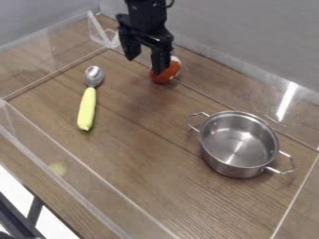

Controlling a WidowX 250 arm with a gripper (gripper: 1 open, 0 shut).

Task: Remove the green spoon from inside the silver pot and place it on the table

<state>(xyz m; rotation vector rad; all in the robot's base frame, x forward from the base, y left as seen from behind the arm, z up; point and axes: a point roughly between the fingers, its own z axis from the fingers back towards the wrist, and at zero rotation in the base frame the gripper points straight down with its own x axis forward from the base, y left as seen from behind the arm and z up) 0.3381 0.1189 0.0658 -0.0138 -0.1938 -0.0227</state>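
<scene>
Spoon (89, 98) left of pot (238, 143) on table (147, 168)

Green spoon (89, 98) on table (137, 154), L of silver pot (240, 143), well apart.
</scene>
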